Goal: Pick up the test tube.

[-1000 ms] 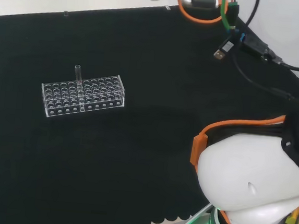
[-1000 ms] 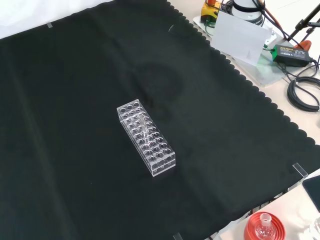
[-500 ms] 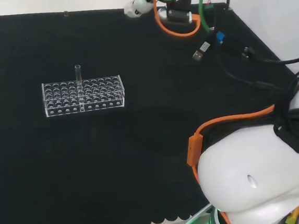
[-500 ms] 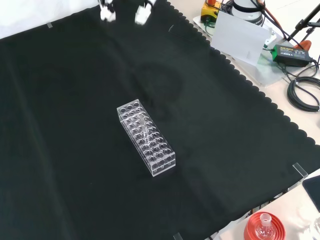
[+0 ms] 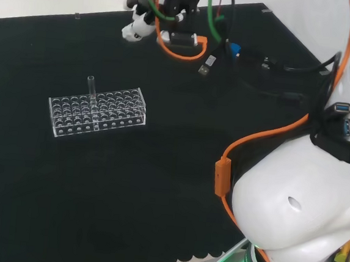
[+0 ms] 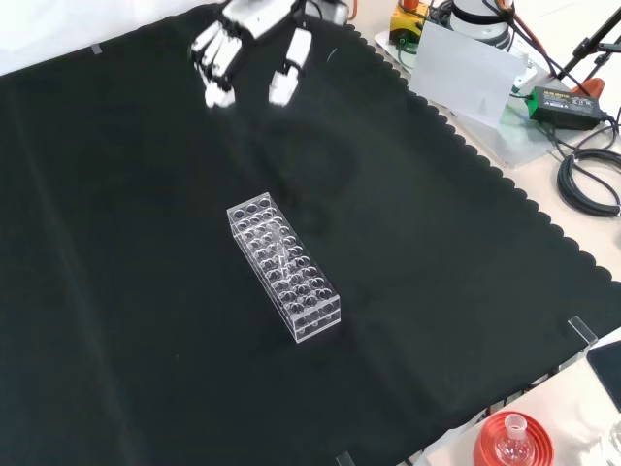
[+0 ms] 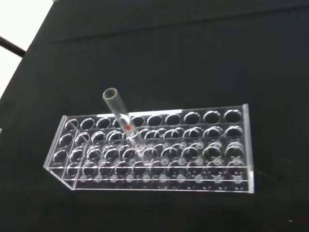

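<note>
- fingers [image 6: 221,60] hang straight and spread, thumb apart from them, holding nothing; the hand [image 6: 254,24] hovers above the black cloth [image 6: 116,194] at the far edge of the counter in the front view.
- tube [image 5: 92,89] stands well apart from the fingers, nearer the camera in the front view and to the left in the head view; it sits upright in a hole of the clear rack [image 6: 284,268], leaning a little, its open mouth above the rack top. in the wrist view the tube [image 7: 121,120] carries a small red mark.
- step in hand, as i judge it: the approach; no grasp yet.
- next move calls for bringing the fingers over the rack, closing fingers and thumb round the free top of the tube, then drawing it straight up so the rack does not tip.
- cloth lies flat and bare round the rack; a red stand [image 6: 512,441] with a small flask, cables and a power brick sit off the cloth.
</note>
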Motion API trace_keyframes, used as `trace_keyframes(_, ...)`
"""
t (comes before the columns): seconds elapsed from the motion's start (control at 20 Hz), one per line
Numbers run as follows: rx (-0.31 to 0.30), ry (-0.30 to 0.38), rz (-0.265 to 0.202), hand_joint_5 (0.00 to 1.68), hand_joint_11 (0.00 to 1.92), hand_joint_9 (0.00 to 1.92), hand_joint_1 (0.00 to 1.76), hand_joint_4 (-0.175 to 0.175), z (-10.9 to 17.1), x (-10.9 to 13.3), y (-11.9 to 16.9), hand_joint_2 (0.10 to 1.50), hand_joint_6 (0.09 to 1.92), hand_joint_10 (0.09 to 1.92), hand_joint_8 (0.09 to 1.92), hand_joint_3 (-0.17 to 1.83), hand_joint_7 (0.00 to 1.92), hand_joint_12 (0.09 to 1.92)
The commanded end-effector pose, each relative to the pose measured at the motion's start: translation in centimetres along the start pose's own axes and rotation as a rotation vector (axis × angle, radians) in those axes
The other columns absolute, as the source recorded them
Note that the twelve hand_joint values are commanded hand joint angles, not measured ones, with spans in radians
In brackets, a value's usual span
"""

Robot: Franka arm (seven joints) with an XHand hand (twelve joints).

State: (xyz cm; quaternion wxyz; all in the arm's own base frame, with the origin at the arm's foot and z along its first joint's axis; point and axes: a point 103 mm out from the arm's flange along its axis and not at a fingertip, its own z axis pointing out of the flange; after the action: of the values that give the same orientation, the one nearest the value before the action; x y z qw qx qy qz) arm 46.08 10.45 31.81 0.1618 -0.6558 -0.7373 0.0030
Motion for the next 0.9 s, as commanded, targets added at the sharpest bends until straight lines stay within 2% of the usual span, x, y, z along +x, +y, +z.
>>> trace_keyframes(0.05,0.013,0.02,-0.053,0.38,0.0,0.32,0.94,-0.034,2.7,1.6,2.0,1.05,0.11,0.91,0.76,-0.17,0.49,1.48)
trace_keyframes(0.5,0.087,0.014,-0.116,0.44,0.0,0.35,0.95,-0.041,6.6,4.3,4.7,1.05,0.16,0.89,0.75,-0.17,0.53,1.49)
trace_keyframes(0.75,0.136,0.0,-0.142,0.37,0.0,0.39,0.96,-0.043,8.7,5.5,5.9,1.05,0.48,0.87,0.73,-0.17,0.57,1.52)
trace_keyframes(0.9,0.156,-0.012,-0.158,0.36,0.0,0.4,0.97,-0.044,9.6,6.1,6.7,1.05,0.57,0.87,0.73,-0.17,0.58,1.52)
